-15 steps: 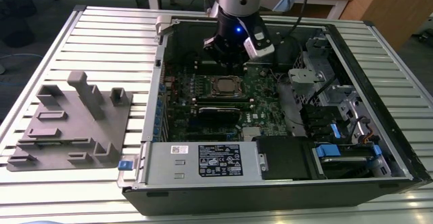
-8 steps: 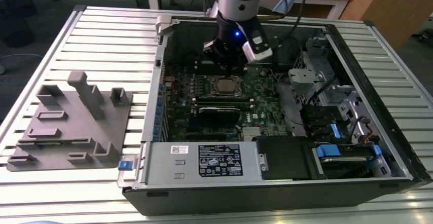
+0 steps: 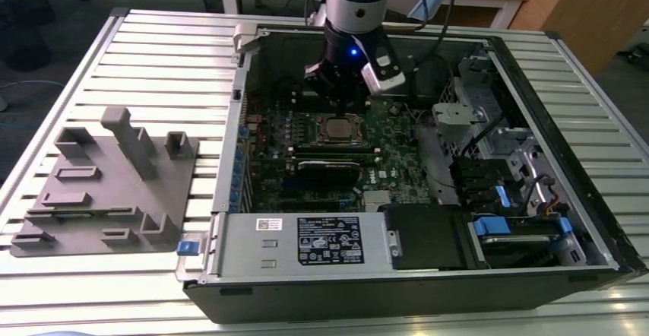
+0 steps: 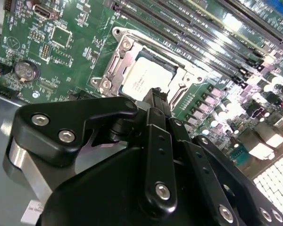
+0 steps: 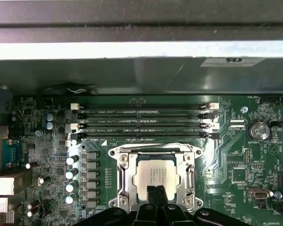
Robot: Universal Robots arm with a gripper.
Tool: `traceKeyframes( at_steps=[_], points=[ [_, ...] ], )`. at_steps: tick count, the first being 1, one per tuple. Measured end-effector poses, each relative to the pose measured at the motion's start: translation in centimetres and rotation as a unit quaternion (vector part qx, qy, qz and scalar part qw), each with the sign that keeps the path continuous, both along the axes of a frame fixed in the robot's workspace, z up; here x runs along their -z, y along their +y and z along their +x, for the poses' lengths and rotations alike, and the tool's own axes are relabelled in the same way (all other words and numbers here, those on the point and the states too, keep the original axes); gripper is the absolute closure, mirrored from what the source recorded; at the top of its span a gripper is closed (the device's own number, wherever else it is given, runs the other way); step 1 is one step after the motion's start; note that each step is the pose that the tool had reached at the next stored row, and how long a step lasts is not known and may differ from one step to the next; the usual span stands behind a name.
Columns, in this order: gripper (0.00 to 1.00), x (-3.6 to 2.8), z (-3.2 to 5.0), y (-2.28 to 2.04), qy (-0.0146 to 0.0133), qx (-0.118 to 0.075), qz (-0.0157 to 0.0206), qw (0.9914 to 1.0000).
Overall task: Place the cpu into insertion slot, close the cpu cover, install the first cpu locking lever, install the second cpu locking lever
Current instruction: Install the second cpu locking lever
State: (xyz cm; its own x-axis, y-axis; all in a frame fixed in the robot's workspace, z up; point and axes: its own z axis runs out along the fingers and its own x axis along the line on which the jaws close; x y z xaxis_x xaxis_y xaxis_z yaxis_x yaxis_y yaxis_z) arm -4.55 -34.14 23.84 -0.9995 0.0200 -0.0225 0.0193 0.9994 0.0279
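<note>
The end effector is hanging just above the chip, which is sitting flat in the socket with the silver cover frame lying down around it. Its fingers are looking clenched together, grasping nothing. In the first wrist view the chip is lying toward twelve o'clock from the fingertips, almost directly beneath them. In the exterior view the socket is sitting at about six o'clock from the end effector, close below it on the green board inside the open computer case on the slatted counter.
</note>
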Motion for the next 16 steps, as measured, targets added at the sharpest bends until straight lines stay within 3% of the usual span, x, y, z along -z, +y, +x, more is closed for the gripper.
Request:
traceKeyframes(
  at_steps=[4,16],
  points=[
    [0.89,0.42,0.0,0.14,0.0,0.0,-0.0005,1.0],
    [0.89,0.71,0.0,0.17,0.0,0.0,-0.0006,1.0]
  ],
)
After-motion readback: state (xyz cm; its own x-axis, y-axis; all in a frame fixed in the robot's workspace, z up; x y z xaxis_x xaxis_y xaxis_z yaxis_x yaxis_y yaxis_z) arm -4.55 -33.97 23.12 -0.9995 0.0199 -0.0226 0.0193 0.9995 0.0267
